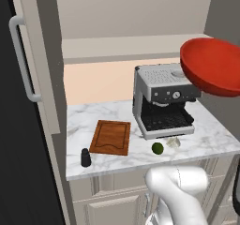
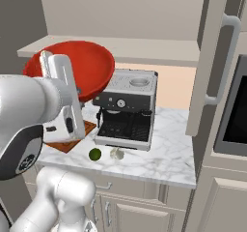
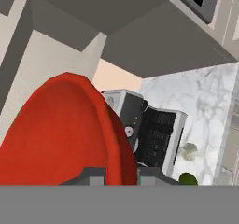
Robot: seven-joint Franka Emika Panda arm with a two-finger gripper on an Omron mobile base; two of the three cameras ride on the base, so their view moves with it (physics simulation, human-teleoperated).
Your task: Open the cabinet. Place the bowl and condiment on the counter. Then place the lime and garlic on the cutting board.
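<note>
My gripper point(image 3: 122, 177) is shut on the rim of the red bowl point(image 3: 60, 134). It holds the bowl point(image 1: 211, 65) tilted in the air above the coffee machine point(image 1: 161, 102). The cabinet point(image 1: 131, 48) stands open, its door point(image 1: 28, 55) swung out at the left. The black condiment point(image 1: 85, 157) stands on the counter point(image 1: 211, 135) near the front left edge, beside the cutting board point(image 1: 111, 137), which is bare. The lime point(image 1: 157, 148) and garlic point(image 1: 173, 142) lie on the marble in front of the machine. They show again as lime point(image 2: 95, 154) and garlic point(image 2: 116, 153).
The coffee machine point(image 2: 128, 110) takes up the counter's middle. The cabinet's other open door point(image 2: 212, 57) juts out at the right, with a dark oven front point(image 2: 236, 115) behind it. Lower cabinets point(image 1: 112, 205) run below the counter edge.
</note>
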